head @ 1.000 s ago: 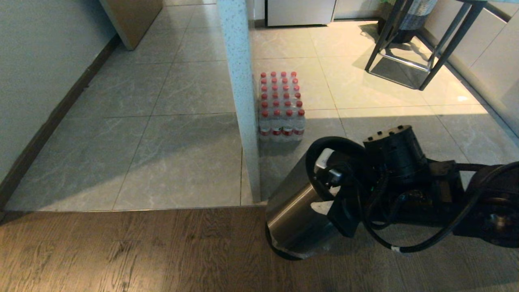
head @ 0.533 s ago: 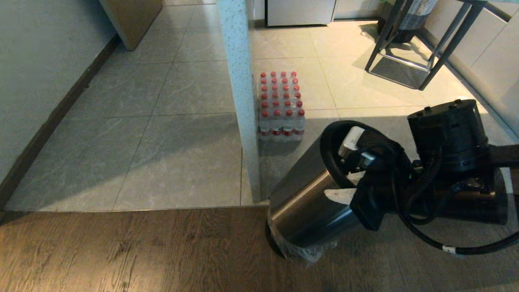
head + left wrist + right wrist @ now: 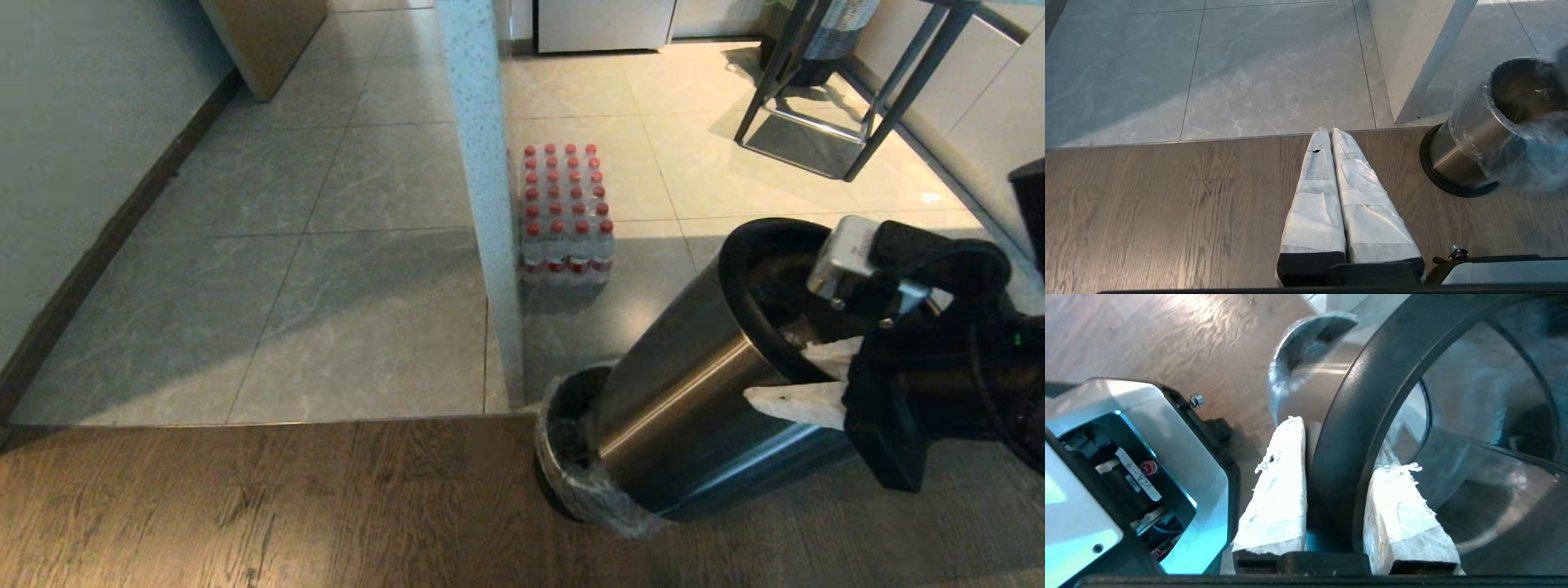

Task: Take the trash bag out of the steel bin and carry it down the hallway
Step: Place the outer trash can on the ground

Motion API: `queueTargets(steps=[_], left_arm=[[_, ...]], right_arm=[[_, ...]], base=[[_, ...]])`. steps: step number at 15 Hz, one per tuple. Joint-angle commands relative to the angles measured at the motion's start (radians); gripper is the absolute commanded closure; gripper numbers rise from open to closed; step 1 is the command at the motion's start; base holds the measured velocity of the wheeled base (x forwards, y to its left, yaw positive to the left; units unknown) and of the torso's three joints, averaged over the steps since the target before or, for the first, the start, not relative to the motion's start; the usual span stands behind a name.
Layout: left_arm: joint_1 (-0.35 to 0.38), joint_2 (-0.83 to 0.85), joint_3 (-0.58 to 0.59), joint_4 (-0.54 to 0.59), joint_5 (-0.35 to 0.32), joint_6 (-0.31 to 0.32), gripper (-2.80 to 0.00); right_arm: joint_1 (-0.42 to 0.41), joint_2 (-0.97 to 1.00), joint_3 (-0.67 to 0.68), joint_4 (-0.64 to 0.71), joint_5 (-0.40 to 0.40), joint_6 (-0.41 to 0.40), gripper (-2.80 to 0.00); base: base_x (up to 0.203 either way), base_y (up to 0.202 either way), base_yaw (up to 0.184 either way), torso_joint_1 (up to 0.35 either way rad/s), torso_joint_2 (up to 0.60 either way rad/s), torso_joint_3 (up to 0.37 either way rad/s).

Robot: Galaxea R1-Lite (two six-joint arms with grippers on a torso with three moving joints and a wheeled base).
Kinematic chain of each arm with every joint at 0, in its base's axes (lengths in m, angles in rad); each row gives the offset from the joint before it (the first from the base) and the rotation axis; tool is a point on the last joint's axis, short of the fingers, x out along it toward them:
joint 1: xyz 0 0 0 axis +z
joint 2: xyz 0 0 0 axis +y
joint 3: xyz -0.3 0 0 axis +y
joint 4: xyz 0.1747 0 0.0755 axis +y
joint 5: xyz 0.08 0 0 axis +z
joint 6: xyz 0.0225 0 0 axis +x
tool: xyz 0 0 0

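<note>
Grips the steel bin (image 3: pixel 694 408) by its black rim (image 3: pixel 739 286) with the right claw (image 3: pixel 1339 445), one finger inside and one outside; keeps the left claw (image 3: pixel 1331 134) pressed together above the wooden floor (image 3: pixel 1147 212). Shows the trash bag (image 3: pixel 588 490) not yet freed, crinkled over the rim of the bin's separate lower part beside the pillar (image 3: pixel 482 204), so removal and the hallway carry appear outstanding. Tilts the bin's long axis, mouth up toward the robot's right, base down-left.
</note>
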Motion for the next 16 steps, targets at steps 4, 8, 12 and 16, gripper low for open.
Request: queueTargets(steps=[4, 8, 12, 16], left_arm=[[0.0, 0.0, 0.0, 0.0, 0.0, 0.0, 0.0], [0.0, 0.0, 0.0, 0.0, 0.0, 0.0, 0.0], [0.0, 0.0, 0.0, 0.0, 0.0, 0.0, 0.0], [0.0, 0.0, 0.0, 0.0, 0.0, 0.0, 0.0]], right_arm=[[-0.119, -0.112, -0.056, 0.055, -0.111, 0.068, 0.0], [-0.392, -0.076, -0.021, 0.065, -0.211, 0.121, 0.0], [-0.702, 0.109, 0.059, 0.035, -0.27, 0.259, 0.0], [-0.84, 0.427, 0.058, -0.133, -0.241, 0.395, 0.0]], base=[[0.0, 0.0, 0.0, 0.0, 0.0, 0.0], [0.0, 0.0, 0.0, 0.0, 0.0, 0.0], [0.0, 0.0, 0.0, 0.0, 0.0, 0.0], [0.0, 0.0, 0.0, 0.0, 0.0, 0.0]])
